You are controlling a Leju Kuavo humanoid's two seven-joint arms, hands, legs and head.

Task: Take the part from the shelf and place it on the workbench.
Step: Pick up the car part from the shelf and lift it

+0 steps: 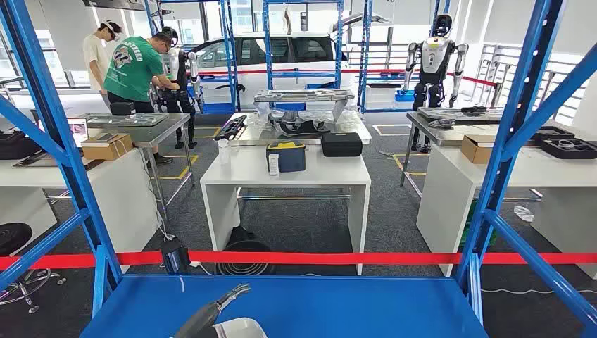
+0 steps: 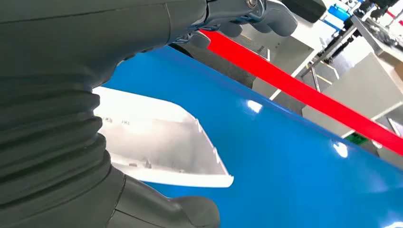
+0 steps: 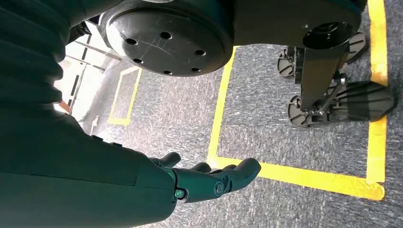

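- The white moulded plastic part, a shallow shell with a raised rim, lay on the glossy blue shelf board at its near edge, a little left of centre.
- The left hand hovered just over the part; in the left wrist view its thumb sat on one side and the darker fingers reached past the far side, spread apart and holding nothing.
- Whether any finger already touched the shell could not be told.
- The right hand hung by the robot's side over grey carpet and yellow floor tape, fingers loosely extended and empty.
- Judged from this, the step was the grasp itself: the hand should settle lower so thumb and fingers straddle the rim, then close before lifting.
- The shell looks thin and smooth, so a grip across an edge seems safer than pressing on its curved face.
- The white workbench stood well beyond the red barrier tape.
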